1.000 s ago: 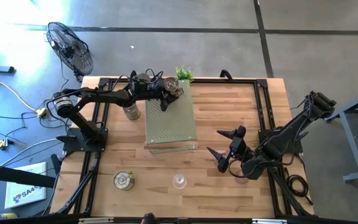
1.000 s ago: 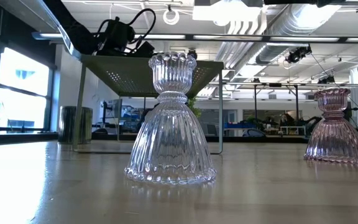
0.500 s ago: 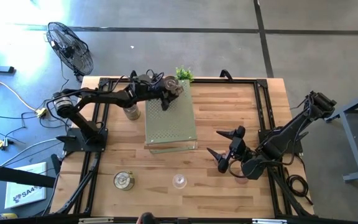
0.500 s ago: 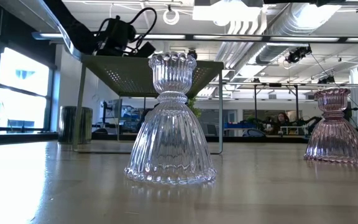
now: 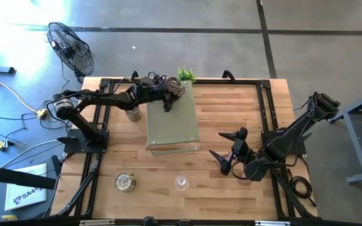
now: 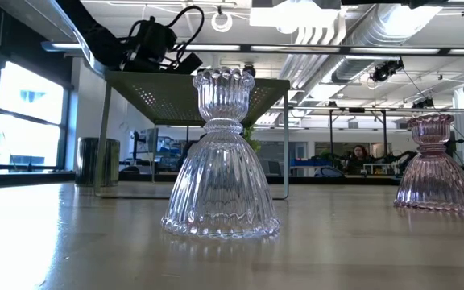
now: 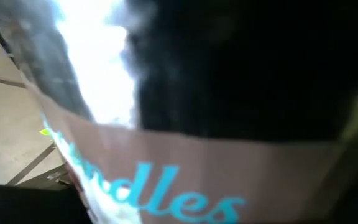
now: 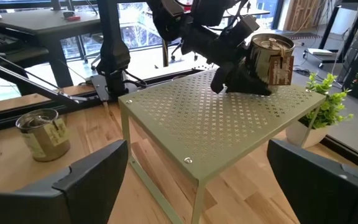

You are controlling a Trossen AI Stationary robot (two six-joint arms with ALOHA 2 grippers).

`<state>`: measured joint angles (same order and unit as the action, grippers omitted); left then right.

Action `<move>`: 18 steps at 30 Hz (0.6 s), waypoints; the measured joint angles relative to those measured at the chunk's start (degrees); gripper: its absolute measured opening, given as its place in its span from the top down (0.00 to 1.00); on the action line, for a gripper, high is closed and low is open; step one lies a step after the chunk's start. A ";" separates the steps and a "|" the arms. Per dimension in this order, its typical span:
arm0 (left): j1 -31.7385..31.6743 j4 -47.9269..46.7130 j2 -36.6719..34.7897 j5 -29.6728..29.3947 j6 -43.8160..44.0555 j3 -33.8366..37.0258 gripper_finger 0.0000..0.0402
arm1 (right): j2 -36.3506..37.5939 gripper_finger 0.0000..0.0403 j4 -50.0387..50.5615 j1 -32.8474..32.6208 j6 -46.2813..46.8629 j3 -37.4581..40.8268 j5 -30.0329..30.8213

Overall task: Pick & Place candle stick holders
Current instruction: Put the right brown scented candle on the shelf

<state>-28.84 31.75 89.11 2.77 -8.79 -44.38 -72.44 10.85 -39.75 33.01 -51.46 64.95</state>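
Wooden tabletop (image 5: pixel 231 113) from above: the left gripper (image 5: pixel 171 92) sits over the far corner of the pale green perforated board (image 5: pixel 172 122), jaws spread wide around a metal holder (image 5: pixel 177 90) beside the small plant (image 5: pixel 185 75). Another metal holder (image 5: pixel 132 113) stands just off the board's left edge, a third (image 5: pixel 125 182) near the table's front edge, with the clear glass holder (image 5: pixel 181 182) beside it.

Low view: clear glass up front, a pink glass holder (image 6: pixel 437 165) off to one side.

Left wrist view: only a blurred label, too close to read the grip.

Right wrist view: the right gripper (image 8: pixel 197 168) waits, fingers apart and empty, facing the board.

My read: placement on the board, and whether that holder is set down and released I cannot tell. Next calls for a clean, straight withdrawal without tipping it.
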 joint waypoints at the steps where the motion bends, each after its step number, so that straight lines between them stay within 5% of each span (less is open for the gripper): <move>1: 0.02 -0.26 -0.05 0.06 -0.01 0.00 0.10 | 0.00 0.06 0.02 0.02 0.00 0.00 -0.03; 18: 0.02 -0.83 -0.18 -0.45 -2.78 -0.12 0.10 | 0.00 0.06 0.02 0.00 0.53 -0.02 -0.07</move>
<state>-28.82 30.92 88.92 2.32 -11.57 -44.50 -72.44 10.87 -39.75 33.54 -51.48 64.88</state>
